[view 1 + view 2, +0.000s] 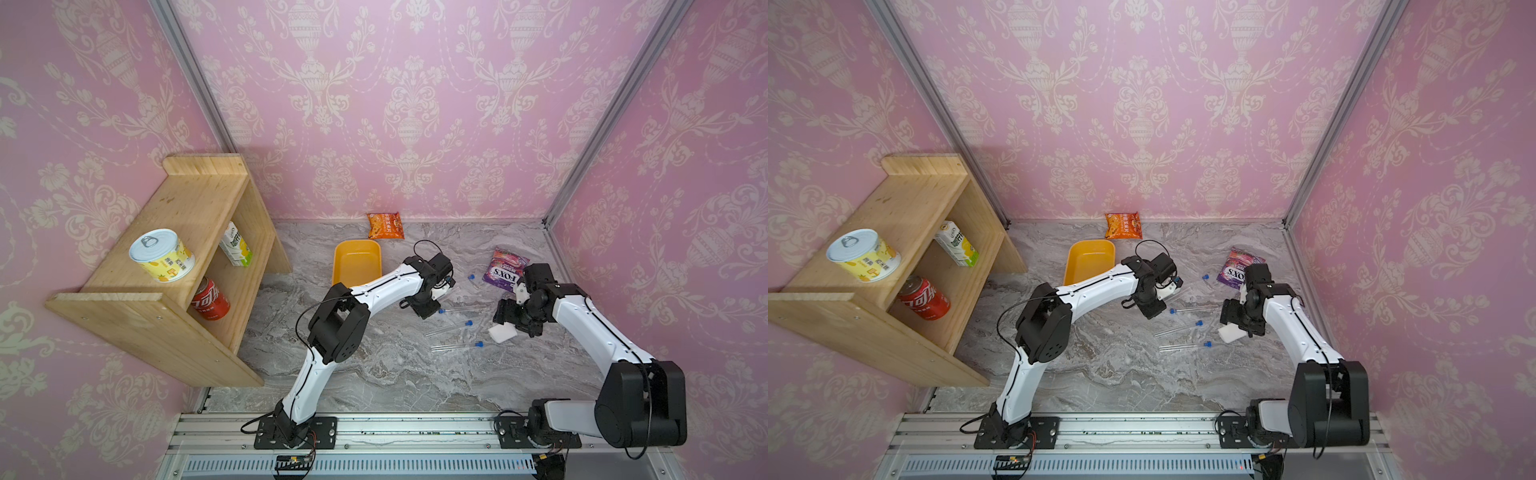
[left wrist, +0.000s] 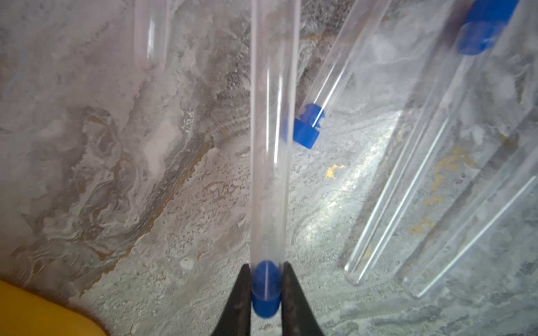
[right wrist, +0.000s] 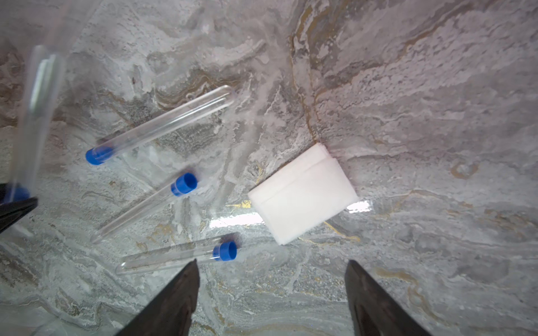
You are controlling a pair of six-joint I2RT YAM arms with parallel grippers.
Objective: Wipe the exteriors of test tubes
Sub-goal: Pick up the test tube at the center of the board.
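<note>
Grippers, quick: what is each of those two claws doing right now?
Left gripper: closed on a test tube at its blue-capped end.
Right gripper: open, holding nothing, near the white wipe.

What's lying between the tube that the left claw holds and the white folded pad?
Three loose blue-capped tubes lie on the marble there, seen best in the right wrist view.
</note>
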